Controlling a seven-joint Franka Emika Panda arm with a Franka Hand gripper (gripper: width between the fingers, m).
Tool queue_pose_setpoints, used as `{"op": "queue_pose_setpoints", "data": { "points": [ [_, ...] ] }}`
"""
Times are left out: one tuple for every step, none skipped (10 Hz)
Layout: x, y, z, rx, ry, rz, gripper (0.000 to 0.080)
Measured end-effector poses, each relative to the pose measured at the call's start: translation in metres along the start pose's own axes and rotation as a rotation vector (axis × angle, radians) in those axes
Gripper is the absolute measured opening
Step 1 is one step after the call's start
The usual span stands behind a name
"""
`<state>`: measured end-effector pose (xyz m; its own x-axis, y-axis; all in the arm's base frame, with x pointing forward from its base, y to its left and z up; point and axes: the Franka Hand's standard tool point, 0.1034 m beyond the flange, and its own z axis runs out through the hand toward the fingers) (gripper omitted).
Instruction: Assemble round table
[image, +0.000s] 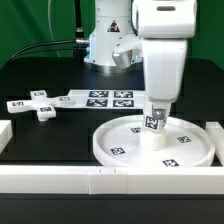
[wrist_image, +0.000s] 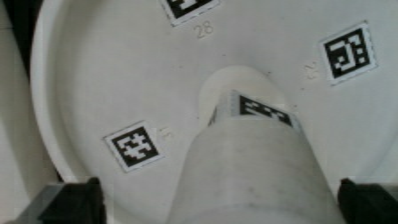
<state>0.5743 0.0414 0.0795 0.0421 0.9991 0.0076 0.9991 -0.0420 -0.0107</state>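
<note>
The large rimmed round disc (image: 115, 148) lies flat on the table, tags up; its surface fills the wrist view (wrist_image: 107, 90). The short cylindrical leg (image: 151, 135) stands upright near the disc's middle and shows close up in the wrist view (wrist_image: 258, 150) with a tag on its side. My gripper (image: 155, 118) hangs straight over the leg, its fingers down on either side of the leg's top (wrist_image: 217, 205). One finger is close against the leg. A gap shows beside the other finger (wrist_image: 71, 203), so the jaws stand open. The small cross-shaped piece (image: 40, 105) lies at the exterior view's left.
The marker board (image: 105, 98) lies behind the disc. White border blocks run along the front (image: 100, 182), the exterior view's left (image: 4, 135) and its right (image: 215, 132). The robot base (image: 110, 45) stands at the back.
</note>
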Motion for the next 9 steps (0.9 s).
{"op": "queue_pose_setpoints", "data": {
  "points": [
    [0.0001,0.0001,-0.0001,-0.001,-0.008,-0.068,0.0649],
    [-0.0009,0.0002,-0.0001,-0.001,-0.013,-0.130,0.0649],
    [-0.0025,0.0003,0.0000,-0.001,-0.013,-0.137,0.0649],
    [-0.0052,0.0003,0.0002,0.000,-0.012,-0.131,0.0649],
    [-0.0073,0.0001,0.0005,0.001,-0.012,-0.124,0.0637],
    [-0.0077,-0.0002,0.0008,0.002,-0.013,-0.122,0.0637],
    [-0.0082,-0.0019,0.0016,0.010,-0.013,-0.121,0.0464],
    [-0.0091,-0.0038,0.0023,0.019,-0.014,-0.119,0.0415],
    [-0.0094,-0.0039,0.0023,0.019,-0.014,-0.118,0.0415]
  ]
}}
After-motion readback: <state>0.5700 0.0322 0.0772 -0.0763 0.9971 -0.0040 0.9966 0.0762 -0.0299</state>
